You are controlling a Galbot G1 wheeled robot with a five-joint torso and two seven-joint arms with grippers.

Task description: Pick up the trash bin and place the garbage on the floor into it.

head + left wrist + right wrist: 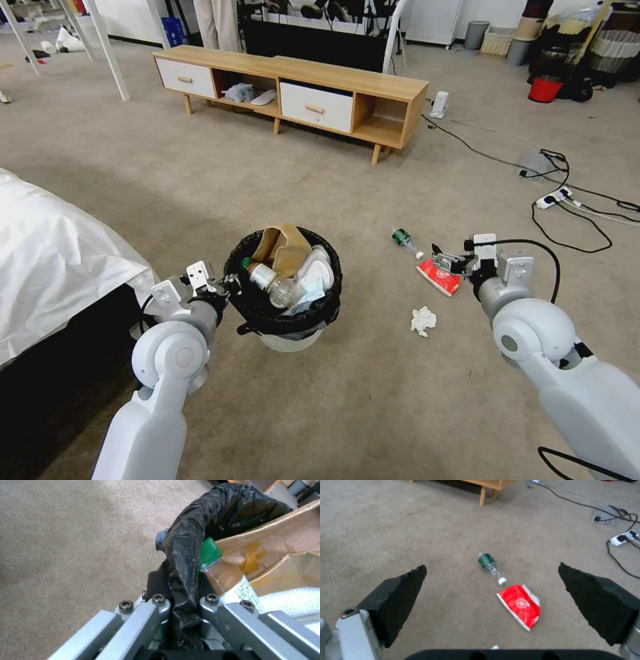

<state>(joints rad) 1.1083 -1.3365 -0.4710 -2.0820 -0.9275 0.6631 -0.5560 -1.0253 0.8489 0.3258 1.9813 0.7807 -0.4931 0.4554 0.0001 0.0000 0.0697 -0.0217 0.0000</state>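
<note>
The trash bin [288, 339], white with a black bag over its rim, hangs from my left gripper [225, 285], which is shut on the rim [181, 580]. Inside lie a brown paper bag [285, 248], a green-capped bottle [270, 279] and white tissues [313, 277]. On the carpet to the right lie a flat red packet [439, 276], a small green-labelled bottle [404, 240] and a white tissue [423, 320]. My right gripper [445, 260] hovers open over the red packet [520, 605], with the small bottle [488, 563] just beyond it.
A wooden TV cabinet [293, 93] stands across the carpet ahead. Cables and power strips [557, 197] lie at the right. A white-covered bed [53, 260] fills the left side. A red bucket [545, 89] sits far right at the back.
</note>
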